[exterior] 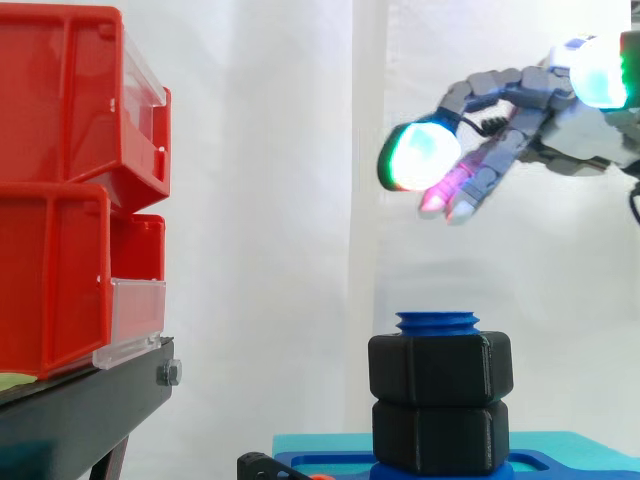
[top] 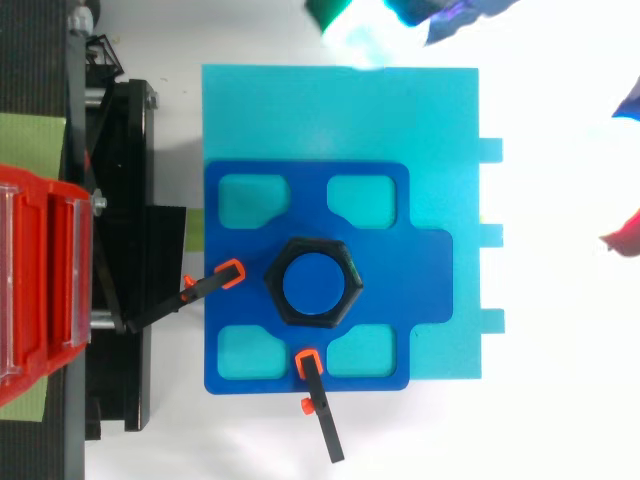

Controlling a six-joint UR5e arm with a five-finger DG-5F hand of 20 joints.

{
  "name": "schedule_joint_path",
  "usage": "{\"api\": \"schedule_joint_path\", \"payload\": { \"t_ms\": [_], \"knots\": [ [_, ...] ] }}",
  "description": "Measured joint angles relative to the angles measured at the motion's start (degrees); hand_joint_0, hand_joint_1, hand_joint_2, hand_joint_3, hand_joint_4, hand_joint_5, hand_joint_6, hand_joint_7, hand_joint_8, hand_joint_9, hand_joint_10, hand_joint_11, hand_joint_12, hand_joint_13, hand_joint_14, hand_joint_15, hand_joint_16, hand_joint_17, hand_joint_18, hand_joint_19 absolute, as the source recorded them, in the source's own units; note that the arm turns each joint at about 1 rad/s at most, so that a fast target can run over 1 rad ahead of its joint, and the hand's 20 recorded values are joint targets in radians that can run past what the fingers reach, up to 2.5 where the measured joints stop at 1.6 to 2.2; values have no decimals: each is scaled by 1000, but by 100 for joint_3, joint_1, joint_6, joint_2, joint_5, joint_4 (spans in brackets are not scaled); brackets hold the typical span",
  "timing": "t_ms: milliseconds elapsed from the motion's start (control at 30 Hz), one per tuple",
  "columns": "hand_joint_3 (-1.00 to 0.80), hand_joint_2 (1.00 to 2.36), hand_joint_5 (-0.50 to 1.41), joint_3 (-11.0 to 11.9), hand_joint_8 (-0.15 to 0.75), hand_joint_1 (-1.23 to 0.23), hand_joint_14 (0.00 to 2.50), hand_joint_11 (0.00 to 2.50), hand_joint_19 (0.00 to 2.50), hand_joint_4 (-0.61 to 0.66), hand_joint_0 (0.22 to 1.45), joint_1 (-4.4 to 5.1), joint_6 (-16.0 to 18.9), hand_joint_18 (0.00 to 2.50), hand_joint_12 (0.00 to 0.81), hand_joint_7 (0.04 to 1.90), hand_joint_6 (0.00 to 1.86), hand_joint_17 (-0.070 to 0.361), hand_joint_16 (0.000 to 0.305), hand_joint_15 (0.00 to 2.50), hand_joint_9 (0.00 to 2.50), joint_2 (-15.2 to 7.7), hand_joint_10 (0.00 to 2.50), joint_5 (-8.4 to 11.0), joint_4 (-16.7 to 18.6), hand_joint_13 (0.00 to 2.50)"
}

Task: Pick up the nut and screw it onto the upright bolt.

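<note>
A blue upright bolt (exterior: 437,322) rises from a blue fixture plate (top: 385,345). Two black hex nuts sit stacked on it: the upper nut (exterior: 440,367) rests on the lower nut (exterior: 440,435), and only the bolt's top threads stick out above them. From above, the upper nut (top: 312,283) rings the bolt's blue end (top: 311,283). My hand (exterior: 505,140) hovers above and to the right of the bolt, well clear of it. It is open, with its fingers stretched down to the left and nothing in them. Its glowing fingertips (top: 350,25) show at the far edge of the cyan board.
The fixture plate lies on a cyan board (top: 440,120). Two orange-tipped black clamps (top: 215,285) (top: 318,400) hold the plate at its left and near sides. Red bins (exterior: 60,190) stand stacked on a black stand (exterior: 80,405) to the left.
</note>
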Motion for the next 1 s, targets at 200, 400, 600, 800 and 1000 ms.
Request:
{"api": "schedule_joint_path", "payload": {
  "t_ms": [200, 400, 600, 800, 1000],
  "knots": [
    [-500, 1000, -124, -394, 332, -263, 0, 0, 325, 270, 435, 11, 137, 677, 391, 731, 503, 122, 54, 26, 1020, 197, 0, 465, -94, 792],
    [-500, 1000, -120, -441, 335, -283, 0, 0, 327, 277, 441, 44, 739, 671, 389, 738, 502, 121, 54, 23, 1025, 271, 0, 987, -611, 789],
    [-500, 1000, -118, -446, 330, -293, 0, 0, 328, 277, 445, 44, 916, 660, 388, 742, 502, 120, 53, 29, 1026, 387, 0, 1072, -963, 780],
    [-500, 1000, -138, -598, 305, -319, 0, 0, 312, 241, 448, -5, 1060, 483, 388, 733, 502, 123, 55, 15, 878, 624, 0, 1113, -1101, 625],
    [-500, 1000, -156, -1218, 263, -349, 0, 0, 263, 197, 476, 48, 1431, 363, 345, 743, 502, 101, 45, 10, 782, 1204, 0, 1662, -770, 494]
  ]
}}
